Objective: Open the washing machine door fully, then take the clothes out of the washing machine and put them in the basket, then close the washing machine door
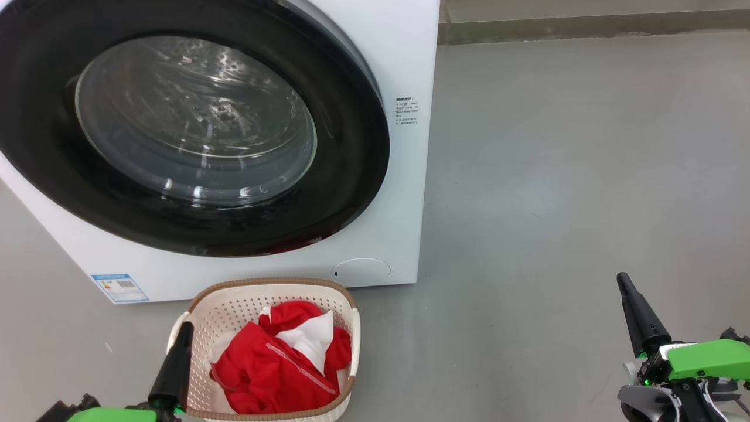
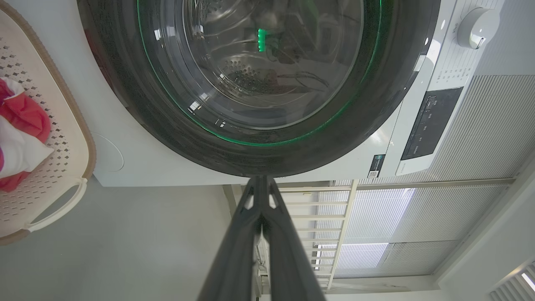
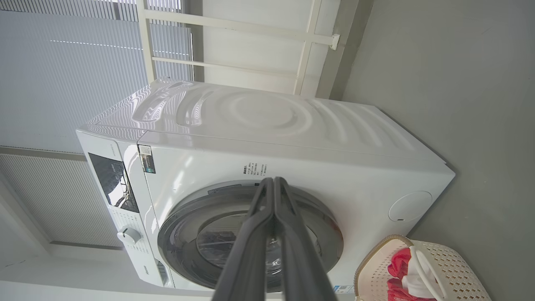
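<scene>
Washing machine door (image 1: 193, 129) closed on the washing machine (image 1: 404, 58). Clothes (image 1: 275, 363) in the basket (image 1: 263, 282) just before it. Left end effector (image 1: 187, 326) beside basket, right end effector (image 1: 622, 279) well apart, both pinched together, empty.

The head view's top and left edges cut off the washing machine door (image 1: 358, 152). The printed text (image 1: 406, 111) beside it is too small to read. The left gripper (image 1: 187, 327) hides part of the basket (image 1: 275, 283).

The head camera looks down close at the washing machine door (image 1: 193, 126) and basket (image 1: 234, 309); both sideways-rolled wrist cameras share them.
</scene>
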